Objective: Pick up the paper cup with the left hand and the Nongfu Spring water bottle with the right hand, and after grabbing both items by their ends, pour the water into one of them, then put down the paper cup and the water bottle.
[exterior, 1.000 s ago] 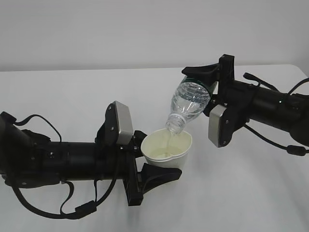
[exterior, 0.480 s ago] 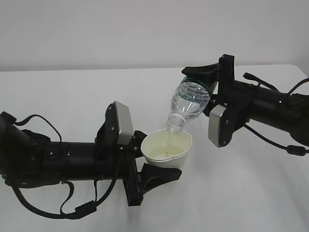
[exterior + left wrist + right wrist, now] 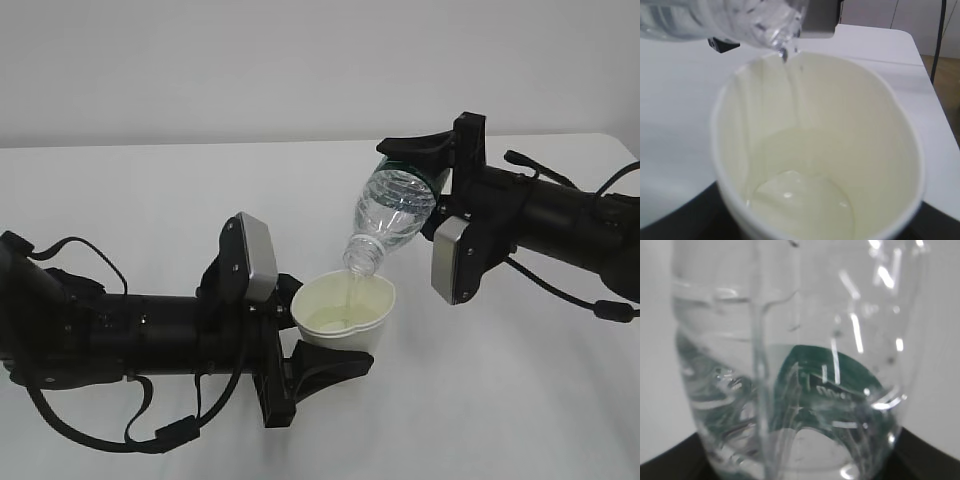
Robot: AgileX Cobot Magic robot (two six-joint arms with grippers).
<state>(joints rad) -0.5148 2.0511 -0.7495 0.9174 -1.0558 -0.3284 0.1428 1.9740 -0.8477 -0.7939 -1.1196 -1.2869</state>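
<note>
Cup shifted slightly; 1 bottle.

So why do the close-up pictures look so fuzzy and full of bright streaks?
Right wrist view: the water bottle fills the frame, out of focus, with white glare streaks on its plastic. Left wrist view: the paper cup is soft-edged, the bottle blurred. Exterior view: evenly lit, fairly sharp.

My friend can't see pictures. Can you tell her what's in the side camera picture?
Two black robot arms pour water over a white table. The right gripper tips a clear water bottle mouth-down over a white paper cup held by the left gripper, and water sits in the cup's bottom.
</note>
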